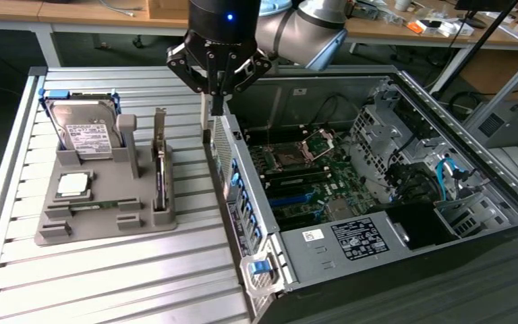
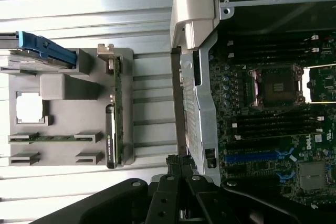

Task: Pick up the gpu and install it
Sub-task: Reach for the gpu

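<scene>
1. Grip: the gripper (image 1: 216,91) is clenched on nothing, above the computer case's (image 1: 234,158) rear wall.
2. The gpu (image 1: 160,169) stands on edge in the grey holder (image 1: 97,228), just beside the case.
3. It is probably light, stiff and fragile; grip its top board edge, clear of the fan.

Your arm (image 1: 311,30) comes in from the exterior view's right. Wrist (image 1: 224,19) vertical, pointing straight down. Jaws closed, tips pinched together.
</scene>
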